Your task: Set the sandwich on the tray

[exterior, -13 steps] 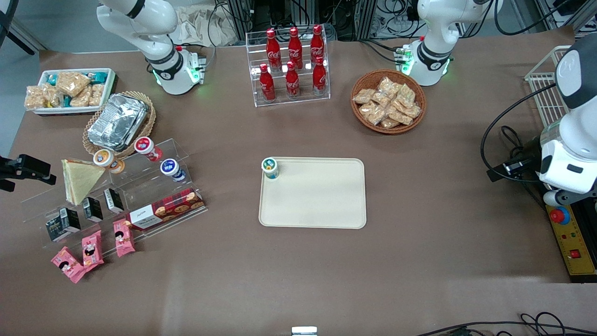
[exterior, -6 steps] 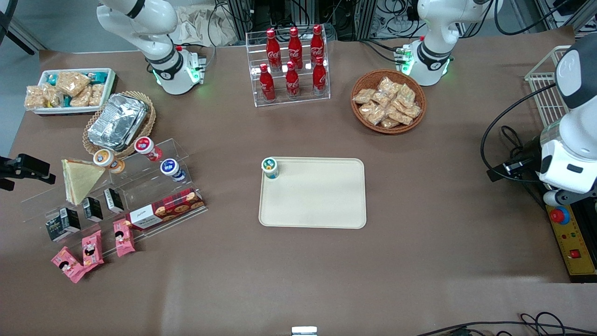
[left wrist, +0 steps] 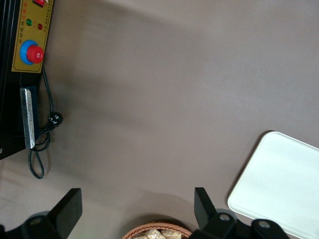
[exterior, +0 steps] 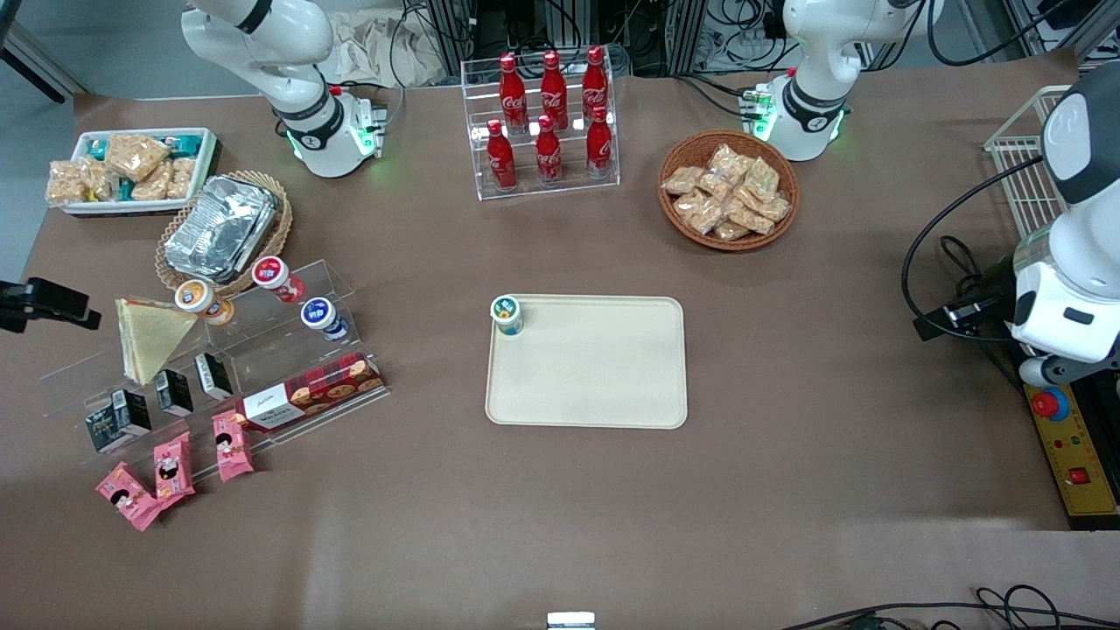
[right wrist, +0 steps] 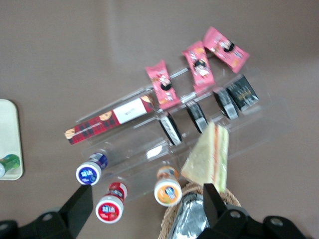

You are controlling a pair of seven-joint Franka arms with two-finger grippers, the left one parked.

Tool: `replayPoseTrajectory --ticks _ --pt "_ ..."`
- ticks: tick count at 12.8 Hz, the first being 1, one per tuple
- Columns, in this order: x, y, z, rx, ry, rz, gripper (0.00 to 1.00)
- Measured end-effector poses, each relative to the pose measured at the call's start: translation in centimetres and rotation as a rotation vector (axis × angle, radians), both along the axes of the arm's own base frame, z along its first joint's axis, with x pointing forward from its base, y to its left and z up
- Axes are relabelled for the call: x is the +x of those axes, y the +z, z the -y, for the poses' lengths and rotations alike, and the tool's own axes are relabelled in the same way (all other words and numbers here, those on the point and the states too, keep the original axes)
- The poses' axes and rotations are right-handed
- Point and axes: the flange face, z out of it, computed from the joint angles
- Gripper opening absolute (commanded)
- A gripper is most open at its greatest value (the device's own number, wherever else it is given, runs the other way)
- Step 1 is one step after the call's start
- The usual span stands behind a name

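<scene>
The sandwich, a pale wedge in clear wrap, leans on the top step of a clear acrylic rack toward the working arm's end of the table. Its red and green filling edge shows in the right wrist view. My right gripper hovers beside the sandwich, at the table's edge and apart from it. It is open, with nothing between its fingers. The cream tray lies flat mid-table, and one end of the tray shows in the wrist view.
A small green-lidded cup stands in one tray corner. On the rack are little cups, black packets, a red biscuit box and pink packets. A foil container in a basket sits nearby. Cola bottles and a snack basket stand farther from the camera.
My right gripper has shifted a little farther from the front camera. The sandwich and tray have not moved.
</scene>
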Motion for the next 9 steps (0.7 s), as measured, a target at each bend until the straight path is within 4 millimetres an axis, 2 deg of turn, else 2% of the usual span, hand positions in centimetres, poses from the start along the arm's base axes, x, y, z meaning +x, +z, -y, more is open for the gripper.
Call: replayPoseTrajectory --ticks 4,6,9 --pt "-2.2 -0.2 6.2 -0.009 -0.18 -0.023 0.98" --pt "-2.9 -1.0 8.1 -0.009 -0.302 -0.043 0.98" --pt "-3.9 -3.4 10.4 0.002 -0.424 -0.077 0.98"
